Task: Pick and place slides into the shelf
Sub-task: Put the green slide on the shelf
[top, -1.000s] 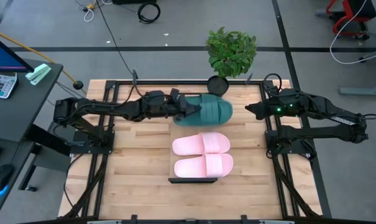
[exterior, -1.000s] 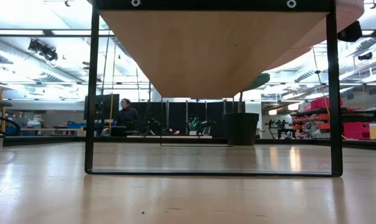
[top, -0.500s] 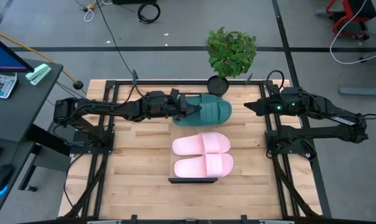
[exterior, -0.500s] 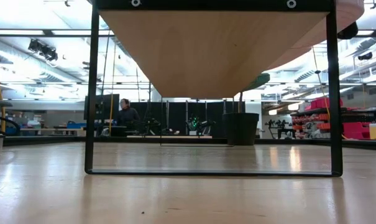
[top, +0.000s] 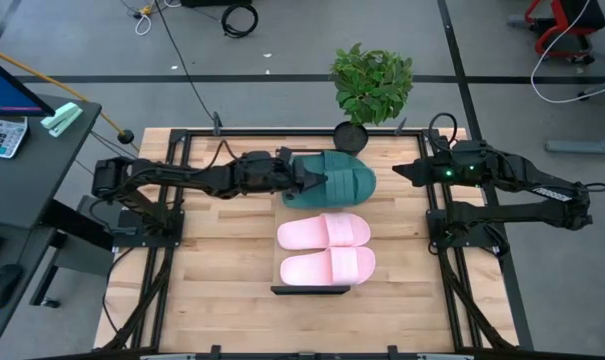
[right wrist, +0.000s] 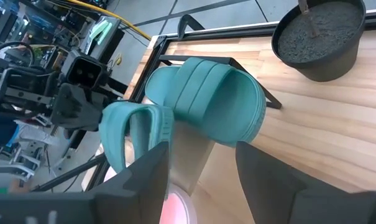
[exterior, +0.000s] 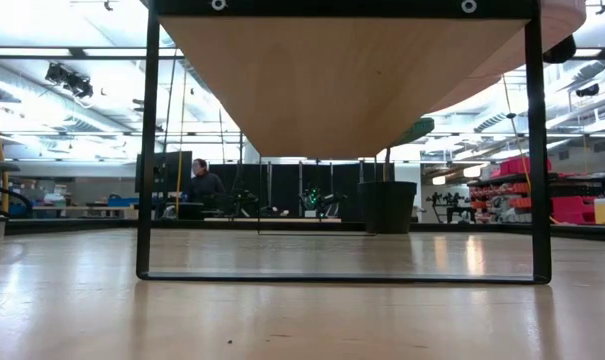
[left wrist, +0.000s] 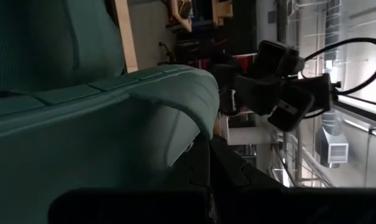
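Observation:
Two pink slides (top: 325,248) lie side by side on the shelf (top: 310,289), a raised wood board whose underside fills the low view (exterior: 342,90). At the shelf's far end a teal slide (right wrist: 206,102) lies flat, sole down. Beside it, on its pink-slide side, a second teal slide (right wrist: 135,134) stands on edge with my left gripper (top: 302,178) shut on it. My right gripper (right wrist: 203,180) hangs open above the table's right side, pointing at the teal slides and apart from them. My left gripper holds the on-edge teal slide by its strap, reaching in level from the left. The fingertips show at the strap's edge. The slide stands on its side over the shelf; whether it touches the board I cannot tell.
A potted plant (top: 370,85) stands at the table's far edge, just behind the teal slides; its pot (right wrist: 318,37) shows in the right wrist view. The shelf's dark metal legs (exterior: 147,150) rise from the tabletop. Bare planks lie on the near side (top: 312,320).
My left gripper has crept a little toward the table's right edge, carrying the on-edge teal slide with it. The pink slides and the flat teal slide have stayed put.

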Robot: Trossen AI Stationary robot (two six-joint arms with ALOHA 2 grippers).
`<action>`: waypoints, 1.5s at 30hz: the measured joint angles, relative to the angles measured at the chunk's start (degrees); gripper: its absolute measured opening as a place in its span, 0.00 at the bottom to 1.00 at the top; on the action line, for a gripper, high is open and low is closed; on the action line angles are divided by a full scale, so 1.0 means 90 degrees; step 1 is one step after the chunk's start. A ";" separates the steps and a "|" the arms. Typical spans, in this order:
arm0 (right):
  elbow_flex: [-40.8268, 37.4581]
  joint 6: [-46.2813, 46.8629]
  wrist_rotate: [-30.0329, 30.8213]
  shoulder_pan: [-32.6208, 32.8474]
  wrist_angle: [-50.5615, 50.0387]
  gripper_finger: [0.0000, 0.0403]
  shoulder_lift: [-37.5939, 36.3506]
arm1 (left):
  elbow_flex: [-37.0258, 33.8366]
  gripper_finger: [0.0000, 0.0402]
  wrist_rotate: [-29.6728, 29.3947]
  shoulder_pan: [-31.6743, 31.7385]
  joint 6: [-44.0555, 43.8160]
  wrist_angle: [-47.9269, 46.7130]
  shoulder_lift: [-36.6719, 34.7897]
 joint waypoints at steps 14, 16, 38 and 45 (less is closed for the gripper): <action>0.0000 -0.0060 0.0002 0.0002 -0.0002 0.48 0.0015 | -0.0005 0.00 0.0021 -0.0138 -0.0351 0.0057 0.0268; 0.0000 -0.0064 0.0004 0.0000 0.0002 0.48 0.0029 | -0.0004 0.00 0.0032 -0.0134 -0.0365 0.0095 0.0297; 0.0000 -0.0231 -0.0011 0.0002 0.0000 0.48 0.0051 | 0.0012 0.01 0.0279 -0.0117 -0.0413 -0.0483 0.0307; -0.0002 -0.0369 -0.0130 0.0000 0.0013 0.48 0.0051 | 0.0012 0.01 0.0277 -0.0117 -0.0335 -0.0531 0.0307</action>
